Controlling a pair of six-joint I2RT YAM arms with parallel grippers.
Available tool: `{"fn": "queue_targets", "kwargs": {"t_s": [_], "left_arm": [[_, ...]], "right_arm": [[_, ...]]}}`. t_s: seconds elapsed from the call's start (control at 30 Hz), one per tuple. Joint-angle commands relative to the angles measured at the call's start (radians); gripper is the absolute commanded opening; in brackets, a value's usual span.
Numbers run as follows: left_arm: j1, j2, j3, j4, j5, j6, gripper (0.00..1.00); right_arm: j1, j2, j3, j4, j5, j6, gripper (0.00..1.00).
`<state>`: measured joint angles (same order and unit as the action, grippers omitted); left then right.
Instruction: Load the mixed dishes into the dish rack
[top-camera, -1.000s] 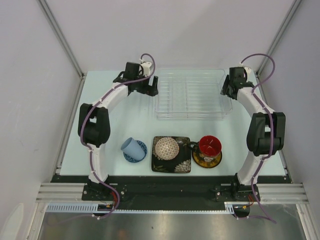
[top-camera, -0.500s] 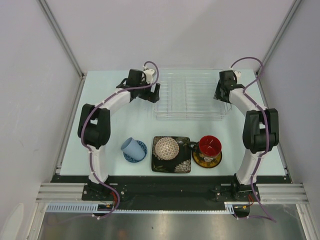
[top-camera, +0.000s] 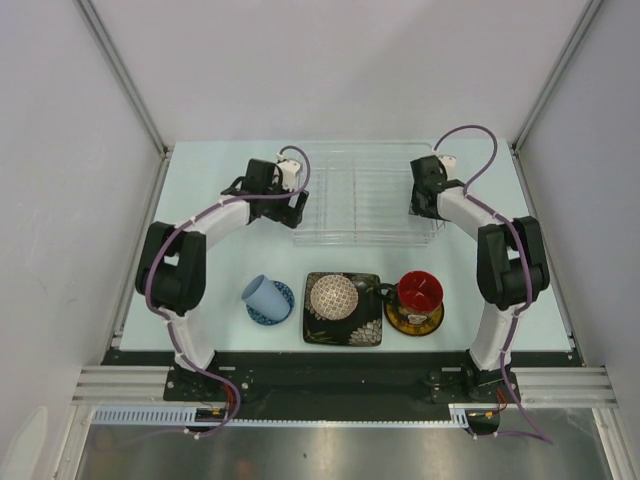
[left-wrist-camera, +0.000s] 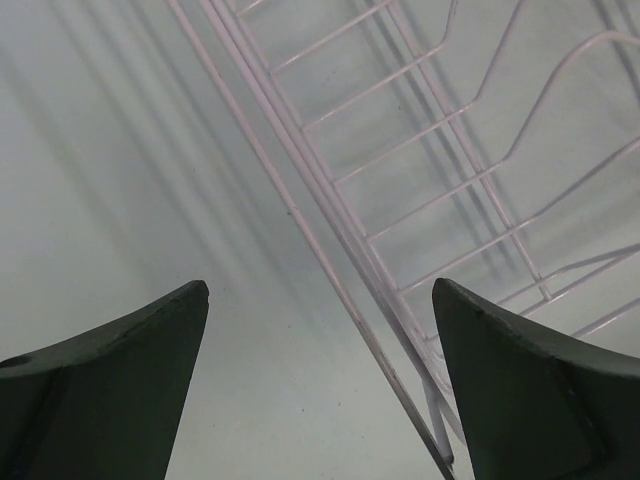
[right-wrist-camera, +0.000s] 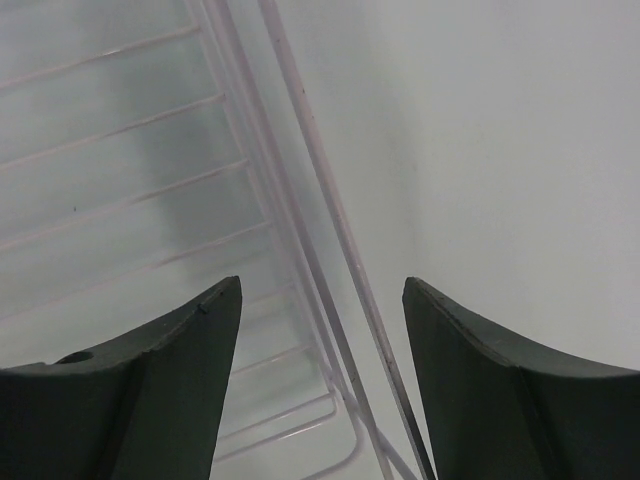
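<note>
The clear dish rack (top-camera: 365, 205) lies at the back middle of the table. My left gripper (top-camera: 297, 207) is open and straddles the rack's left rim (left-wrist-camera: 330, 250); its midpoint is (left-wrist-camera: 320, 290). My right gripper (top-camera: 425, 200) is open and straddles the rack's right rim (right-wrist-camera: 330, 220); its midpoint is (right-wrist-camera: 322, 285). Near the front, the pale blue cup (top-camera: 260, 291) lies tipped on the small blue saucer (top-camera: 276, 312). The beige lattice bowl (top-camera: 333, 295) sits on the black square floral plate (top-camera: 350, 330). The dark mug with red inside (top-camera: 420, 290) stands on the yellow saucer (top-camera: 412, 323).
The table (top-camera: 230, 250) is pale green with white walls on three sides and metal posts at the back corners. The dishes stand in a row along the front edge, between the two arm bases.
Both grippers have moved to the left and toward the front, onto the rack's two ends. The rack has shifted a little left and nearer. The dishes have not moved.
</note>
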<state>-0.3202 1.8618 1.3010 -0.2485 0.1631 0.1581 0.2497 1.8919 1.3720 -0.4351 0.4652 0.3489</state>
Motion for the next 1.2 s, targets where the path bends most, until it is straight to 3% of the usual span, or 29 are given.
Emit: {"fn": "queue_targets", "kwargs": {"t_s": [0.0, 0.1, 0.27, 0.47, 0.73, 0.97, 1.17], "left_arm": [[0.001, -0.065, -0.046, -0.021, -0.023, 0.055, 1.00], [0.001, -0.076, -0.049, -0.015, -0.024, 0.058, 1.00], [0.001, -0.078, -0.013, -0.029, -0.010, 0.034, 0.99], [0.001, -0.118, 0.001, -0.057, 0.039, -0.018, 1.00], [0.001, -0.240, -0.137, -0.046, 0.064, -0.057, 1.00], [0.003, -0.296, -0.184, -0.070, 0.072, -0.057, 1.00], [0.001, -0.314, -0.184, -0.086, 0.070, -0.046, 1.00]], "right_arm": [[0.052, -0.060, -0.079, -0.025, 0.046, 0.073, 0.71], [0.062, -0.105, -0.111, -0.025, 0.067, 0.088, 0.72], [0.056, -0.157, -0.128, -0.005, 0.095, 0.071, 0.82], [0.037, -0.223, -0.116, 0.070, 0.029, 0.018, 0.86], [0.054, -0.269, -0.091, 0.047, -0.028, -0.004, 0.87], [0.158, -0.413, -0.079, -0.013, -0.049, -0.030, 0.87], [0.318, -0.493, -0.079, -0.105, -0.121, -0.036, 0.86]]}}
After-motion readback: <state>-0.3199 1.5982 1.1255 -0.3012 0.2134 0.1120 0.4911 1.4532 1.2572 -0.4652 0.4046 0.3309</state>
